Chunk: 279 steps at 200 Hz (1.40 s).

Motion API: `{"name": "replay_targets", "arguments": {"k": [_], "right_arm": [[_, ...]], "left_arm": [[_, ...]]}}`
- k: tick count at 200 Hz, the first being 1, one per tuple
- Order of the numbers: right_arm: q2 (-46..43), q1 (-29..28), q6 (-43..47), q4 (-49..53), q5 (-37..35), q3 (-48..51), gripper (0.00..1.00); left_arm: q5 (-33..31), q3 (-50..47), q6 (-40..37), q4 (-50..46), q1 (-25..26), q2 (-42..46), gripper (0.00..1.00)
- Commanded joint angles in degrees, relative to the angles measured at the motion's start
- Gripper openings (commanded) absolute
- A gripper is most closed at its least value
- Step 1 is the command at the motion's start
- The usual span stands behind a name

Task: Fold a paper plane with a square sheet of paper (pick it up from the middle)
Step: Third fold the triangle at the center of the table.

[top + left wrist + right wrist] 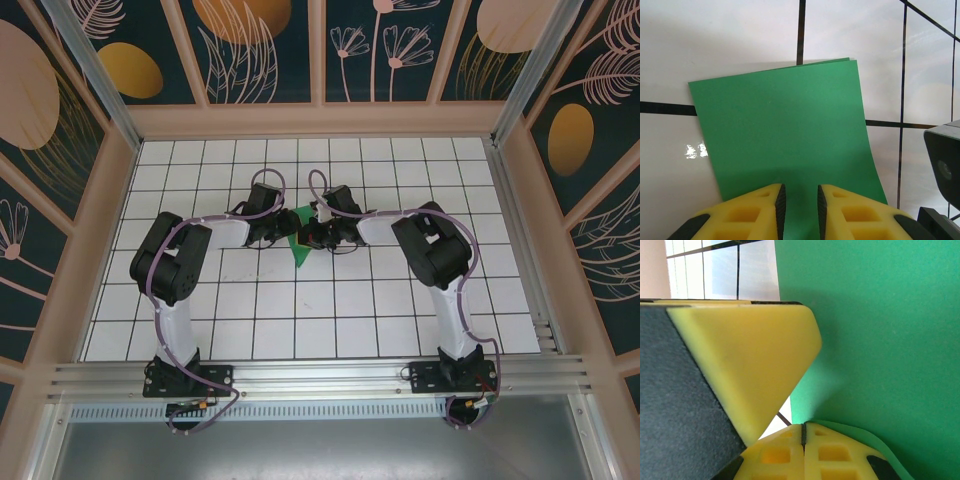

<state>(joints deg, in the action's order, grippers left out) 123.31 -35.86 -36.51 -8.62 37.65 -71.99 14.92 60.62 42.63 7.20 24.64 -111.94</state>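
Left wrist view looks down on the green paper (785, 130). It is folded double, with two edges just showing at its far corner, and it lies on the white gridded bench (715, 40). The left fingers (781, 205) stand at its near edge with a narrow slot between them and green showing through. I can't tell whether the pads touch the sheet. The paper's right edge bends in a curve toward its near corner.

From the right wrist, the right fingers (808, 442) are pressed tight together, with their tips right at a curled lip of the paper. Whether any paper is caught between them I can't say. A big yellow and black wedge (740, 365) sits just beside them on the left.

From above, the paper lies at mid-bench, between the two sets of fingers.
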Motion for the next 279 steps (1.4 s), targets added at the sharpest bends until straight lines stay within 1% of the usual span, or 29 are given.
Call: {"name": "replay_targets", "arguments": {"k": [1, 31, 58, 93, 125, 139, 148, 161, 175, 201, 219, 247, 250, 257, 279], "right_arm": [[1.5, -0.4, 0.4, -0.3, -0.3, -1.5, 0.00], [1.7, -0.4, 0.7, 0.9, -1.5, -1.5, 0.01], [2.1, -0.4, 0.8, 2.0, -2.2, -1.7, 0.04], [2.2, -0.4, 0.9, 2.8, -2.8, -1.6, 0.12], [2.0, -0.3, 0.9, 2.9, -2.7, -1.4, 0.23], [1.8, -0.3, 0.8, 2.8, -2.8, -1.3, 0.24], [1.8, -0.1, 0.9, 2.9, -2.8, -1.3, 0.24], [1.8, -0.2, 0.8, 2.8, -2.8, -1.1, 0.24], [1.8, 0.0, 0.7, 2.8, -2.8, -1.1, 0.19], [1.8, -0.1, 1.0, 3.7, -3.5, -1.5, 0.09], [1.8, -0.1, 1.3, 4.4, -4.1, -1.5, 0.04], [2.2, -0.1, 1.5, 5.4, -4.5, -1.8, 0.01], [2.1, -0.1, 1.5, 5.5, -4.4, -1.9, 0.01], [2.1, -0.1, 1.5, 5.5, -4.5, -1.9, 0.01], [2.1, -0.2, 1.5, 5.6, -4.7, -1.9, 0.00]], "left_arm": [[0.0, 0.5, -0.6, -1.5, -0.1, -0.7, 0.26], [-1.5, 0.3, 0.0, -2.1, -0.1, 1.6, 0.27], [-6.1, -1.3, 2.0, -2.6, -0.1, 5.9, 0.28], [-10.9, -4.5, 4.3, -2.8, -0.2, 10.5, 0.28], [-11.4, -9.1, 5.9, -2.0, -0.6, 13.4, 0.28], [-11.4, -10.3, 6.4, -1.7, -0.9, 13.3, 0.28], [-11.3, -10.9, 6.7, -1.4, -1.1, 15.3, 0.28], [-10.5, -11.4, 6.8, -1.1, -1.3, 15.6, 0.28], [-9.2, -11.9, 7.0, -0.3, -1.3, 15.7, 0.28], [-3.7, -13.3, 7.3, 3.3, -1.3, 15.4, 0.26], [0.7, -14.2, 7.6, 6.4, -1.3, 14.8, 0.20], [6.5, -15.0, 8.3, 9.9, -1.2, 14.1, 0.14], [6.9, -15.0, 8.4, 10.3, -1.1, 12.6, 0.13], [8.0, -15.2, 8.6, 11.2, -1.1, 11.9, 0.12], [8.6, -15.1, 8.8, 11.5, -1.0, 10.3, 0.08]]}}
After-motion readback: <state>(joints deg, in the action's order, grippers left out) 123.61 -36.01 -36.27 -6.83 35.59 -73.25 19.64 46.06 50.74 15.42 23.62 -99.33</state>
